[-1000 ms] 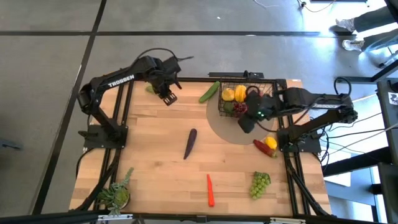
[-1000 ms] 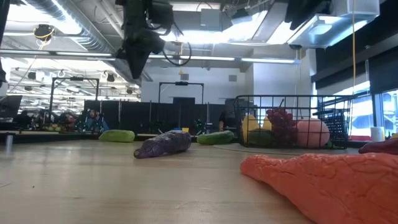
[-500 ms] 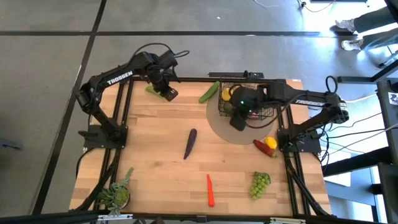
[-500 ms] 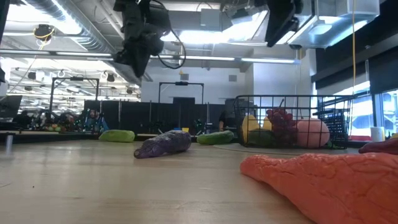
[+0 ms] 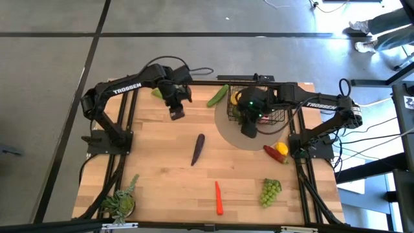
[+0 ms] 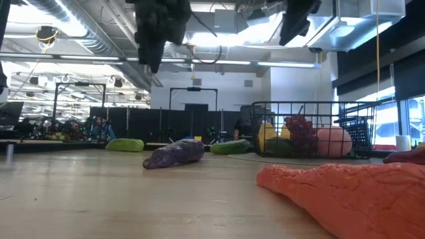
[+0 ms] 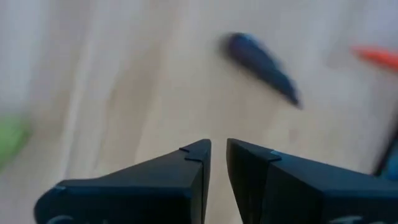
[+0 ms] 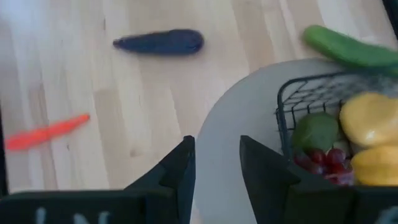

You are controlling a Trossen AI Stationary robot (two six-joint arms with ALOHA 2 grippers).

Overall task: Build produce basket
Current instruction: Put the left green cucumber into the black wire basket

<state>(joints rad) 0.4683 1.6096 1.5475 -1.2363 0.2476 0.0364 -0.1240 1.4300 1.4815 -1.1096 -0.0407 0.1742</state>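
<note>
The black wire basket [image 5: 259,107] stands at the far right on a grey round mat and holds yellow fruits, dark grapes and a green piece [image 8: 348,134]. The purple eggplant [image 5: 198,149] lies mid-table and shows in both wrist views [image 7: 261,59] [image 8: 160,42]. The orange carrot [image 5: 218,197] and green grapes [image 5: 270,191] lie near the front edge. My left gripper [image 5: 176,112] hovers far-left of the eggplant, its fingers almost together and empty [image 7: 217,155]. My right gripper [image 5: 248,127] hovers at the basket's near-left corner, slightly open and empty [image 8: 217,155].
A cucumber [image 5: 218,96] lies left of the basket and a green piece [image 5: 157,92] lies at the far edge. A red pepper and a yellow lemon [image 5: 277,151] lie at the right edge. A potted plant [image 5: 121,202] stands at the near-left corner. Bare wood surrounds the eggplant.
My left gripper has moved from the far edge toward the table's near edge, closer to the eggplant. My right gripper has swung toward the table's left, from the basket's near-right side to its near-left corner. No object has moved.
</note>
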